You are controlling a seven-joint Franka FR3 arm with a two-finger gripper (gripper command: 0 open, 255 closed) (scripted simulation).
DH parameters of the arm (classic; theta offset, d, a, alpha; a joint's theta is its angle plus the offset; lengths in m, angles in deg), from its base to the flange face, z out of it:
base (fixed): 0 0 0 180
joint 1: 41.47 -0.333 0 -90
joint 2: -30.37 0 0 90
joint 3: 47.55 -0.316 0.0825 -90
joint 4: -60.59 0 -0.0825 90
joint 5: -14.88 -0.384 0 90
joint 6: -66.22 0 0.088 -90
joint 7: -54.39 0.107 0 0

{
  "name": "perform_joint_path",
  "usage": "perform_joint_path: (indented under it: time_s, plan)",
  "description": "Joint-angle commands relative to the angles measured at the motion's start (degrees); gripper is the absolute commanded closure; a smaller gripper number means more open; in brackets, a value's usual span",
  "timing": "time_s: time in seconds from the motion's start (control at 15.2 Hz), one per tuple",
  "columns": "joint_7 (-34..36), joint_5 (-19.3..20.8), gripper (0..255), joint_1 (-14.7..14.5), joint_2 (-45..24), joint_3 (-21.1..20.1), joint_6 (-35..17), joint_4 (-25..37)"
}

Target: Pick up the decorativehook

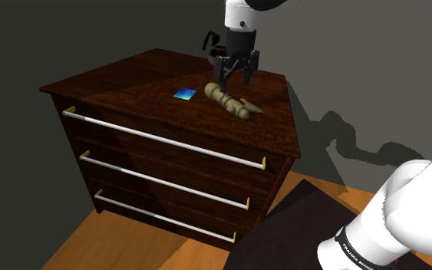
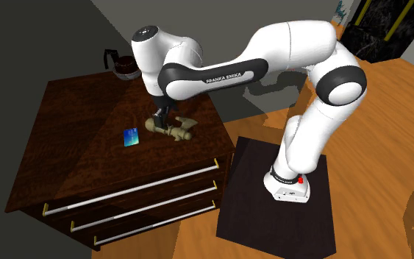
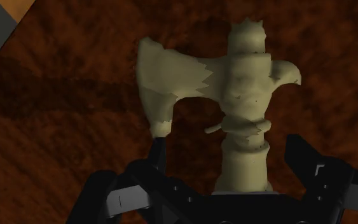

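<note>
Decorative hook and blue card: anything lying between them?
No. The shoulder view shows bare dresser top between the hook and the card.

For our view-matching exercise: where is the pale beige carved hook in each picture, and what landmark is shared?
Shoulder view: pale beige carved hook above centre, right of a small blue card.
Second exterior view: hook left of centre, right of that card.
Wrist view: hook between the gripper's fingers.
Shared landmark: dark wooden dresser top.
</note>
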Motion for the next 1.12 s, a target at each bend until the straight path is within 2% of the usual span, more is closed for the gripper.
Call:
perform_joint_path:
  time_s: [0.0, 0.07, 0.66, 0.73, 1.06]
  plan:
    - [1.1, 0.8, 0, -0.4, -5.0, -0.9, 1.3, 5.9]
    - [1.4, 1.0, 0, -0.6, -6.4, -1.2, 1.7, 7.6]
    - [2.0, 1.1, 0, -0.6, -6.3, -1.1, -4.1, 1.7]
    - [1.9, 1.1, 255, -0.6, -6.3, -1.1, -4.1, 1.7]
    - [1.9, 1.1, 255, -0.6, -6.3, -1.1, -4.2, 1.7]
